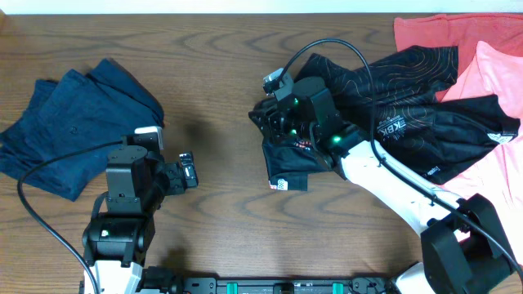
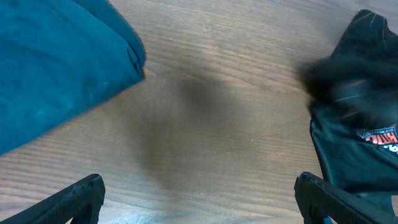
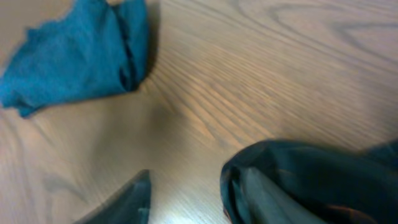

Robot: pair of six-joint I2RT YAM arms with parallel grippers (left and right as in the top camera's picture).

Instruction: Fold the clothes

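overhead: the wood-grain table (image 1: 221,57) carried a rumpled navy garment (image 1: 73,122) at your left and the black jersey (image 1: 409,106) right of centre. the jersey's far end lay partly over coral shirts (image 1: 433,33) in the right corner. your right arm reached in from the lower right across the jersey, and its bulk covered the cloth's left edge. the right claw (image 1: 268,122) sat at that edge. your left arm was tucked low at the near left, with the left claw (image 1: 189,173) over bare wood just beside the navy garment.

left wrist: your left claw (image 2: 199,205) was spread wide with nothing in it. one finger (image 2: 81,196) showed in each lower corner above bare wood. the navy cloth (image 2: 56,68) filled the upper left. the jersey (image 2: 354,143), slick and creased with an orange logo, lay at right under a dark blur.

right wrist: one dark finger (image 3: 134,199) showed at bottom left, apart from a glossy fold of jersey (image 3: 298,180) at bottom right. the other finger was hidden there, so you could not tell whether that claw gripped. the navy garment (image 3: 74,62) lay well apart, top left.
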